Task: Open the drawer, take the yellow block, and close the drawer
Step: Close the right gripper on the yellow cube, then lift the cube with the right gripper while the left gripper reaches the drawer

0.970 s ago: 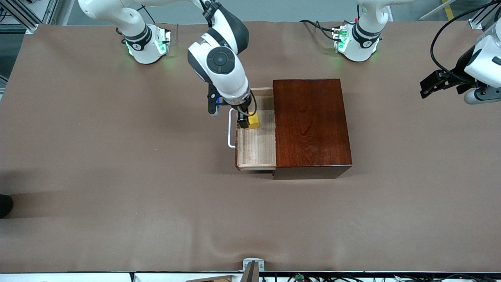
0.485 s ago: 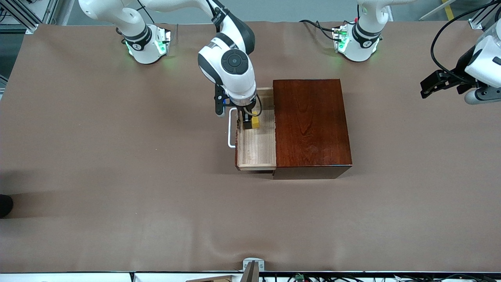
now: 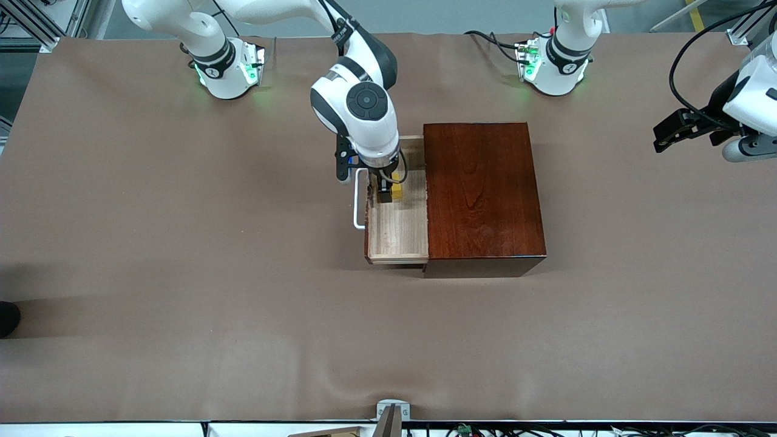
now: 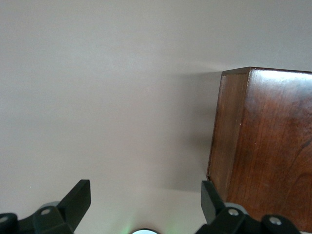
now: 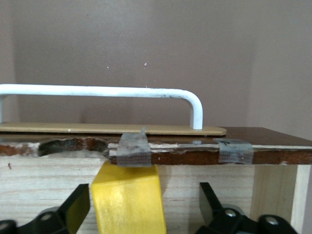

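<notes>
The right gripper [image 3: 388, 193] hangs spread around the yellow block [image 3: 396, 191] inside the pulled-out drawer [image 3: 397, 227] of the box [image 3: 482, 194], near its white handle [image 3: 358, 200], while the left gripper [image 3: 674, 130] waits spread at the left arm's table end.

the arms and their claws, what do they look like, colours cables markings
Both arms are glossy white Franka arms with dark grey joint bands and black round joint caps. Green lights glow at each base. Black cables loop along the wrists. The right claw has black fingers with small silver screws. The left claw is black too, on a white wrist, its fingers the same wedge shape.
</notes>
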`<act>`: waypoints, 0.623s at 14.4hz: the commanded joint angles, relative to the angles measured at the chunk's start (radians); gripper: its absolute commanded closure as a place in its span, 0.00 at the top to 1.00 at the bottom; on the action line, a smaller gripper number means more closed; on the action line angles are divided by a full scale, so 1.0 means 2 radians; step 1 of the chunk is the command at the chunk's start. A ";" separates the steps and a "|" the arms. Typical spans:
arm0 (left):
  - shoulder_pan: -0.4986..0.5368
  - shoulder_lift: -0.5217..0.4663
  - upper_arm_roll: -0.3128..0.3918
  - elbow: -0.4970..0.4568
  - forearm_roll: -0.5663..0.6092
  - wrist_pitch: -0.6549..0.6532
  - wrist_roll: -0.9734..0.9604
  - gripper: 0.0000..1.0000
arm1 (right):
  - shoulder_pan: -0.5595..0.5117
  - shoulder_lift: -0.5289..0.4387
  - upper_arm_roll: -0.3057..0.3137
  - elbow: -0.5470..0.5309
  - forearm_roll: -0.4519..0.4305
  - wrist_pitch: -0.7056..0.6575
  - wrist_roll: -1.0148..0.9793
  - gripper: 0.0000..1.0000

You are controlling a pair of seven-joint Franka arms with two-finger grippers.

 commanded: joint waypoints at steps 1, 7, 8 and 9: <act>0.008 -0.009 -0.006 -0.005 -0.008 0.001 0.000 1.00 | 0.006 0.006 -0.004 0.013 -0.007 -0.005 0.012 0.59; 0.008 -0.009 -0.006 0.003 -0.007 0.000 0.004 1.00 | -0.001 0.005 -0.005 0.046 -0.009 -0.035 0.011 0.15; 0.008 -0.009 -0.008 0.005 -0.008 0.000 0.003 1.00 | -0.006 0.005 -0.005 0.058 -0.007 -0.048 0.011 0.14; 0.006 -0.008 -0.009 0.009 -0.008 0.000 0.006 1.00 | -0.010 0.005 -0.006 0.066 -0.004 -0.056 0.011 0.14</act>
